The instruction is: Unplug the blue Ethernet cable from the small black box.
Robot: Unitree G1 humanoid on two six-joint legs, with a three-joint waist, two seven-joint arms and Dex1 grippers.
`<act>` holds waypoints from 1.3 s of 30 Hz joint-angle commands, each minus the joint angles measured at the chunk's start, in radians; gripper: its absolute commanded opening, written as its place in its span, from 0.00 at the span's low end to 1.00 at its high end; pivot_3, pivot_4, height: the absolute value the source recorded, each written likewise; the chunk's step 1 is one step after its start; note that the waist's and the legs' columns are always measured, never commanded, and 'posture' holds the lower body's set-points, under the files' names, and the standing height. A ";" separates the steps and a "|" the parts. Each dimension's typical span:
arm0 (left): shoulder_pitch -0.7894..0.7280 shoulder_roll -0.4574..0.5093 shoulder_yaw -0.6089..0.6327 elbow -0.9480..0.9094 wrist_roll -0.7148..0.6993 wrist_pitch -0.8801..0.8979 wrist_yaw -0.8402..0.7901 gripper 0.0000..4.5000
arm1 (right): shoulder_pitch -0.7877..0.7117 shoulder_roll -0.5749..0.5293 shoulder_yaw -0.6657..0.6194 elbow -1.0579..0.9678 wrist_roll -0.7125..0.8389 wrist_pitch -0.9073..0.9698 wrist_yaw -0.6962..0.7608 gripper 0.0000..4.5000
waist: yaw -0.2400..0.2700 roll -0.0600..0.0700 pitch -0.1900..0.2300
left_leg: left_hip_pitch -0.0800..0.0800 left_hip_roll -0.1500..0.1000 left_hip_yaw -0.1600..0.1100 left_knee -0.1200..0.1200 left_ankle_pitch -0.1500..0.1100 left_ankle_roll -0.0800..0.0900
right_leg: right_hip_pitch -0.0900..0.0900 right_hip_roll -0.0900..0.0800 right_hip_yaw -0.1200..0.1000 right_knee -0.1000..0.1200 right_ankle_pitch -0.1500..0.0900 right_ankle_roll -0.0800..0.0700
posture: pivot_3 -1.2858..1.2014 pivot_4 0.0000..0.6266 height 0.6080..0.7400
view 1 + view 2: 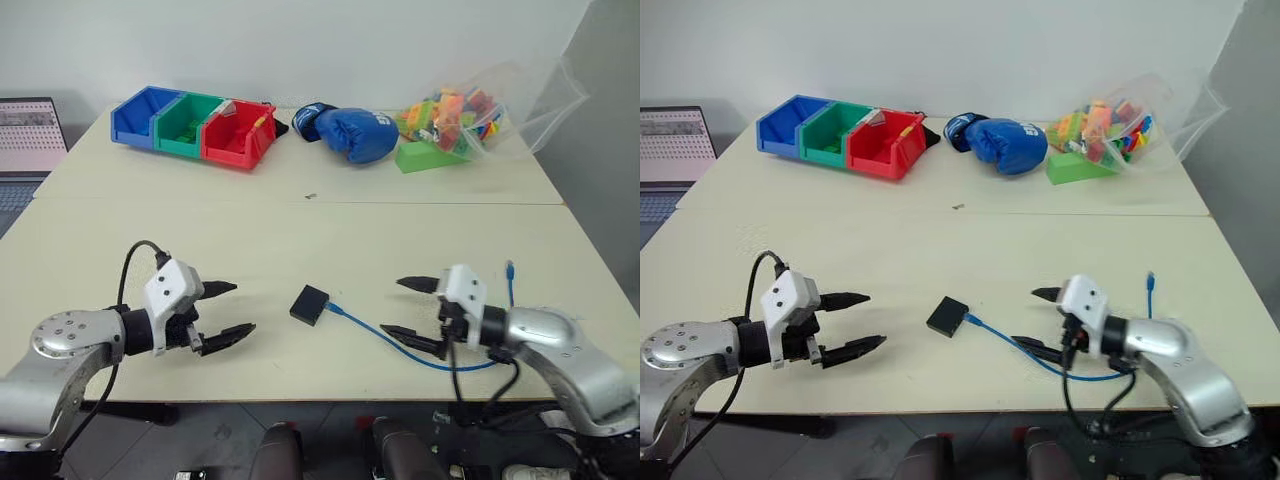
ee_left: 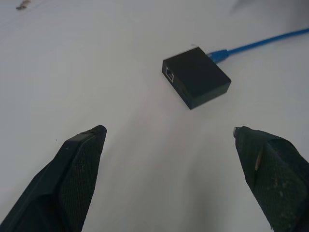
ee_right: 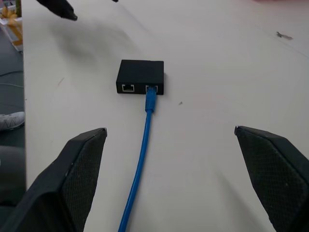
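Blue Ethernet cable [image 3: 145,130] plugged into small black box [image 3: 141,76] — both pincers wide apart.

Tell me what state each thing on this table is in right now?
blue Ethernet cable: plugged into the box.
small black box: flat on the table, second port empty.
left gripper: open, empty.
right gripper: open, empty.
plastic bag of bricks: lying sideways.

Table [image 1: 300,230] carries small black box [image 1: 310,304], blue Ethernet cable [image 1: 400,345], 3 bins [image 1: 195,127], boxing glove [image 1: 355,133].
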 commanded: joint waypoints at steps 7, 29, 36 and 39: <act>-0.069 0.010 -0.067 0.063 0.035 -0.079 -0.090 1.00 | -0.190 0.367 0.282 0.331 -0.266 -0.107 -0.207 1.00 | -0.008 -0.003 -0.002 | -0.001 0.001 0.000 0.000 0.000 0.000 | -0.001 0.002 0.000 0.001 0.000 -0.002 | 0.52 0.24 1.00; -0.079 -0.039 -0.073 0.093 0.019 -0.063 -0.089 1.00 | -0.194 0.359 0.309 0.385 -0.356 -0.126 -0.167 0.24 | -0.009 -0.003 -0.002 | -0.001 0.000 0.000 0.000 0.000 0.000 | -0.001 0.000 -0.001 0.001 0.000 -0.001 | 0.52 0.24 1.00; -0.147 -0.114 -0.034 0.145 -0.123 0.119 -0.052 1.00 | -0.270 0.282 0.311 0.389 -0.439 -0.346 -0.119 0.03 | -0.008 -0.003 -0.002 | -0.001 0.000 0.000 0.000 0.000 0.000 | -0.001 0.000 -0.002 0.001 0.000 -0.001 | 0.52 0.24 1.00; -0.213 -0.135 -0.027 0.163 -0.218 0.236 -0.050 1.00 | -0.337 0.233 0.305 0.392 -0.475 -0.509 -0.088 0.03 | -0.009 -0.003 -0.002 | -0.001 0.000 -0.001 0.000 0.000 0.000 | -0.001 0.001 -0.003 0.001 0.000 -0.001 | 0.52 0.24 1.00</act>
